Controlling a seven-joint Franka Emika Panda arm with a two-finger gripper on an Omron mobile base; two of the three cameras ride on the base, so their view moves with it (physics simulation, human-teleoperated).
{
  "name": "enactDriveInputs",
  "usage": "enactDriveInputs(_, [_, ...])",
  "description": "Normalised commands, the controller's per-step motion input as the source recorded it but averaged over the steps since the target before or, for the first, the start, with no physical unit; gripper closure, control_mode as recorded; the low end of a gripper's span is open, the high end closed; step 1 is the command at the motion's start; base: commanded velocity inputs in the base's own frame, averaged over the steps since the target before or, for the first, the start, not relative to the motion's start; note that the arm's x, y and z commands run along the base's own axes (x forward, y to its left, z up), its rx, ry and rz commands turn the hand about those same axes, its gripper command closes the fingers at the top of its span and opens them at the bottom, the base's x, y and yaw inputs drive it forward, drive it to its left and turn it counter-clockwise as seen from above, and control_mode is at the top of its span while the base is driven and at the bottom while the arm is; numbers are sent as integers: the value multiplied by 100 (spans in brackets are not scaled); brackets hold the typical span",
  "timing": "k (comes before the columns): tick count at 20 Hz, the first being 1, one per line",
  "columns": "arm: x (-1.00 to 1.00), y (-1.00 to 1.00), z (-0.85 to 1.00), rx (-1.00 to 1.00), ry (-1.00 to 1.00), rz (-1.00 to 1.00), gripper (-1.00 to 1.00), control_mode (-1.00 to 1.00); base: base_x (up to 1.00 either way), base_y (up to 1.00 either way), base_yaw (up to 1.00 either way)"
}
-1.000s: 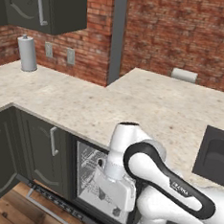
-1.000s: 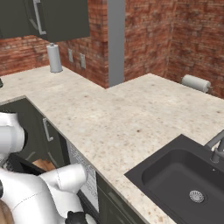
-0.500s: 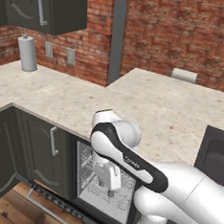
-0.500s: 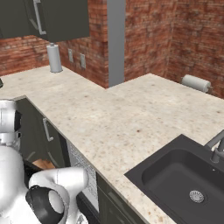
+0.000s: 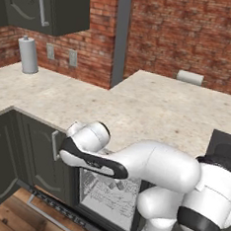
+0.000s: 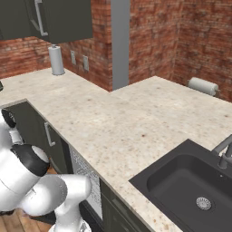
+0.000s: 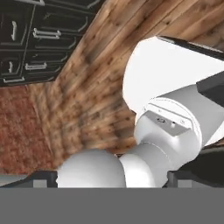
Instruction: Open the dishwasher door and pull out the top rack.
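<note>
The dishwasher door (image 5: pixel 62 213) hangs down open near the floor, its silver bar handle along the outer edge. Behind it the cavity shows light wire grid (image 5: pixel 111 195), also seen as wire grid (image 6: pixel 87 177). I cannot tell the top rack from the lower one; the wire stays inside the cavity. My white arm (image 5: pixel 133 163) bends across the upper part of the opening, its joint at the left edge. In the hand view the gripper (image 7: pixel 112 178) is open, its dark fingertips (image 7: pixel 40 177) far apart with nothing held, and it faces the wooden floor and distant cabinets.
Dark cabinet doors (image 5: pixel 40 153) with short handles stand left of the dishwasher. An upright paper towel roll (image 5: pixel 27 55) is on the counter's far left, and another roll (image 6: pixel 202 86) lies at the back right. The black sink (image 6: pixel 190 190) is to the right.
The arm has swung round in front of the dishwasher. Its upper joint has moved left and now lies across the top of the opening. The door and wire racks have not moved.
</note>
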Motion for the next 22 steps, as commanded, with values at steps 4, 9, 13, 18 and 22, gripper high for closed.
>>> enactDriveInputs(4, [4,-32,-89,-44,28,58,-100,-100,0,0,0])
enactDriveInputs(9, [35,-45,-31,-13,11,46,-100,-100,0,0,0])
enactDriveInputs(13, [81,-17,-26,0,5,27,-100,-100,0,0,0])
enactDriveInputs(18, [58,0,-54,4,-4,13,-100,-100,0,0,0])
enactDriveInputs(22, [39,-9,-56,14,-6,8,-100,-100,0,0,0])
